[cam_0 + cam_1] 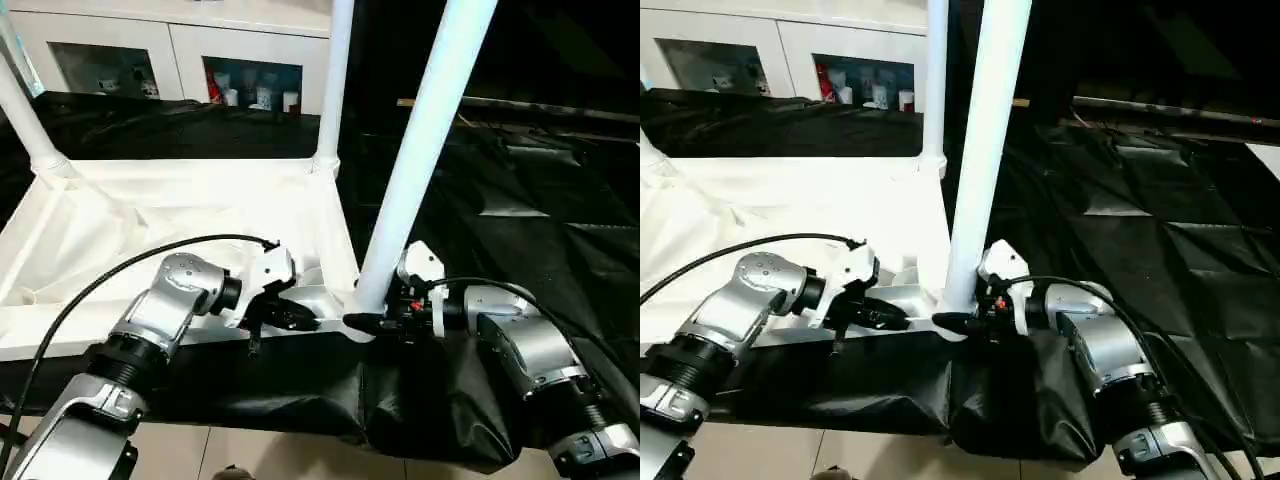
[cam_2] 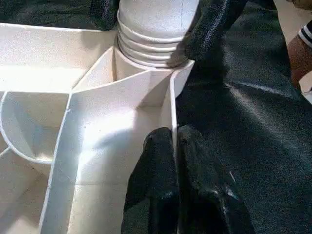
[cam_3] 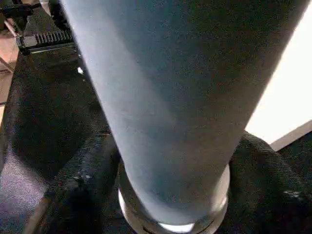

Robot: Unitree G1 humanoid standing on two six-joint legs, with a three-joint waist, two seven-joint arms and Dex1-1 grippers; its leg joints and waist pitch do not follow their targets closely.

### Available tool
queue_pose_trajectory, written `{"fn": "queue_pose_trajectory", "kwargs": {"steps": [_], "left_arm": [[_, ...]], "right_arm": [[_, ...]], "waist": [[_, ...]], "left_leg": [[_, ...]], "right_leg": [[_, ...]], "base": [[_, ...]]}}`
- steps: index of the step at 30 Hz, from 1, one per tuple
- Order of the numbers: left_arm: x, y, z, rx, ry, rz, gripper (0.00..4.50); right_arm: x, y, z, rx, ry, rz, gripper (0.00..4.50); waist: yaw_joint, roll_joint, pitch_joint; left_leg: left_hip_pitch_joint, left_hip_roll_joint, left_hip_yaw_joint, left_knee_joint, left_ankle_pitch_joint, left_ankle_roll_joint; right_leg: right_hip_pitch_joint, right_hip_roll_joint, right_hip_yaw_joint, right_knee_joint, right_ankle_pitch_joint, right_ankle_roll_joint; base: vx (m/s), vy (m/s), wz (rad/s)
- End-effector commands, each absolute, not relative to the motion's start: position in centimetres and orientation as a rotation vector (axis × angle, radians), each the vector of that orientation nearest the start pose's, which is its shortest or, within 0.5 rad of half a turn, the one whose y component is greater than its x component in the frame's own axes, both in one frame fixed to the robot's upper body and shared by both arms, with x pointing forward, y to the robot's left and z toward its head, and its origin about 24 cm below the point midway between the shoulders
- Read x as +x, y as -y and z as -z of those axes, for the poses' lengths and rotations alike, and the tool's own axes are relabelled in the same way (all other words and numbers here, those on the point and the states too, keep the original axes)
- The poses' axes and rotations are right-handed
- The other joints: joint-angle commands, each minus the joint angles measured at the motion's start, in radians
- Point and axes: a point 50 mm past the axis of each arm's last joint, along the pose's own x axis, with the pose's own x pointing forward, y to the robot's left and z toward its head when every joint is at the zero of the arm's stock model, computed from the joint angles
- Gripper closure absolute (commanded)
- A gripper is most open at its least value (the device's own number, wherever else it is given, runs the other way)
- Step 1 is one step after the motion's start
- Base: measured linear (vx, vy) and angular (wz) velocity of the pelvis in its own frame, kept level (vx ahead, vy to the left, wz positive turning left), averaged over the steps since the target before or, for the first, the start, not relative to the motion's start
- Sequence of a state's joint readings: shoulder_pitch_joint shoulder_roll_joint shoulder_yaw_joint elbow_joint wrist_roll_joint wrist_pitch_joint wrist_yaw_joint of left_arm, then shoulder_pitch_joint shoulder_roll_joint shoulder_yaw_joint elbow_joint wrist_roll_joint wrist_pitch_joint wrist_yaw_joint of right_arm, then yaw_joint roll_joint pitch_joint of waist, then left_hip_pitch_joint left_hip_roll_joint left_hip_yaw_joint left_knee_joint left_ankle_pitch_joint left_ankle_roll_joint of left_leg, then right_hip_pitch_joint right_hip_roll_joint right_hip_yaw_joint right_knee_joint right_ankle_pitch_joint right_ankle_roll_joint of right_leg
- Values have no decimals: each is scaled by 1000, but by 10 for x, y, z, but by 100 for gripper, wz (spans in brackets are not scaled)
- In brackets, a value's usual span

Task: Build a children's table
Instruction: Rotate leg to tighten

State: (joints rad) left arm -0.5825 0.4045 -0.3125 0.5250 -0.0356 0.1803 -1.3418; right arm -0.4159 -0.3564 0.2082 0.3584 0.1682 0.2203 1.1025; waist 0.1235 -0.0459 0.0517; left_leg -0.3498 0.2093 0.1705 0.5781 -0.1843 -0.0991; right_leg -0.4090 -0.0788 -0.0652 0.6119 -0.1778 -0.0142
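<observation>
pinching the thin near rim of the upturned tabletop point(image 1: 200, 200), the left pincer point(image 1: 292, 316) has its two black fingers point(image 2: 161, 185) pressed shut on that wall. just beyond its tips the nearest leg point(image 1: 420, 150) stands in the corner socket, leaning. the right pincer point(image 1: 372, 322) straddles that leg's base, a finger on each side, touching it.

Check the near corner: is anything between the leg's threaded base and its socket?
Nothing visible. The leg already sits in the tabletop's near corner socket, threads partly showing, with the right gripper around its base and the left gripper pinching the rim.
</observation>
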Motion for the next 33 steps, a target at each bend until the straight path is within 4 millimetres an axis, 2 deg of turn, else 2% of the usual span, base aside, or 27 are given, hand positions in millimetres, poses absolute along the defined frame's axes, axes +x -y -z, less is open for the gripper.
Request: {"fn": "queue_pose_trajectory", "kwargs": {"steps": [1,6,9,11,12,14,15,17,19,21,22,23,24,25,29,30,33], "left_arm": [[305,-124,-59,312,-458,1512,450],[310,-124,-58,323,-449,1441,450],[316,-122,-55,327,-444,1343,450],[323,-118,-51,335,-445,1233,450],[323,-118,-51,335,-445,1233,450],[335,-107,-46,337,-445,1020,450],[337,-104,-46,329,-446,979,450],[340,-90,-44,305,-437,904,450],[341,-77,-44,299,-422,885,450],[338,-65,-45,304,-402,916,450],[337,-61,-45,304,-397,934,450],[334,-52,-46,309,-381,971,450],[334,-52,-46,309,-381,971,450],[333,-51,-46,315,-378,987,450],[332,-61,-46,333,-381,1015,450],[332,-61,-46,333,-381,1015,450],[330,-74,-46,347,-390,1082,450]], "right_arm": [[288,128,-47,-126,-356,-1267,163],[291,128,-41,-109,-353,-1191,177],[297,127,-34,-89,-354,-1076,182],[305,123,-27,-82,-361,-931,182],[305,123,-27,-82,-361,-931,183],[317,116,-17,-61,-388,-689,183],[320,115,-15,-53,-397,-634,183],[329,107,-11,21,-429,-451,183],[331,92,-12,73,-428,-436,183],[330,76,-15,60,-404,-495,183],[329,70,-16,51,-395,-524,183],[326,58,-18,51,-375,-593,183],[326,58,-18,51,-375,-593,128],[326,55,-19,55,-371,-612,114],[330,63,-21,8,-355,-619,96],[330,63,-21,8,-355,-619,81],[329,78,-26,-17,-331,-705,81]], "waist": [[-2,-2,-61],[-3,-1,-61],[-6,-2,-56],[-10,-2,-56],[-13,-1,-56],[-18,-4,-55],[-21,-3,-55],[-24,-3,-56],[-26,-3,-59],[-22,-2,-59],[-21,-3,-63],[-19,-2,-63],[-19,-2,-63],[-20,-2,-62],[-23,-1,-59],[-23,0,-59],[-27,-2,-60]], "left_leg": [[2,20,3,-67,-179,33],[0,21,3,-67,-177,29],[2,19,1,-73,-223,10],[4,19,-2,-74,-239,-1],[3,20,-2,-75,-240,-4],[4,17,-3,-76,-250,-18],[8,15,-3,-74,-256,-24],[7,15,-4,-75,-253,-24],[4,13,-4,-74,-248,-19],[8,14,0,-72,-242,-9],[-2,13,-1,-72,-204,2],[-3,13,-1,-73,-195,5],[-3,13,0,-72,-191,8],[-3,12,1,-73,-201,11],[0,13,-1,-76,-252,8],[0,13,-2,-77,-255,7],[-6,13,-3,-77,-245,16]], "right_leg": [[55,-61,44,-66,-190,-199],[54,-61,45,-66,-197,-192],[51,-64,43,-79,-306,-162],[51,-66,43,-83,-347,-151],[48,-66,44,-82,-350,-151],[48,-65,42,-88,-393,-133],[44,-65,42,-90,-415,-129],[43,-66,43,-93,-427,-120],[46,-64,41,-93,-410,-111],[40,-63,44,-94,-374,-113],[51,-60,43,-82,-290,-127],[51,-60,43,-80,-272,-130],[51,-60,43,-80,-261,-132],[51,-60,42,-81,-272,-133],[47,-63,42,-92,-359,-115],[47,-63,42,-92,-368,-112],[51,-63,43,-91,-356,-108]], "base": [[0,0,0],[0,0,0],[0,0,0],[0,0,0],[0,0,0],[0,0,0],[0,0,0],[0,0,0],[0,0,0],[0,0,0],[0,0,0],[0,0,0],[0,0,0],[0,0,0],[0,0,0],[0,0,0],[0,0,0]]}}
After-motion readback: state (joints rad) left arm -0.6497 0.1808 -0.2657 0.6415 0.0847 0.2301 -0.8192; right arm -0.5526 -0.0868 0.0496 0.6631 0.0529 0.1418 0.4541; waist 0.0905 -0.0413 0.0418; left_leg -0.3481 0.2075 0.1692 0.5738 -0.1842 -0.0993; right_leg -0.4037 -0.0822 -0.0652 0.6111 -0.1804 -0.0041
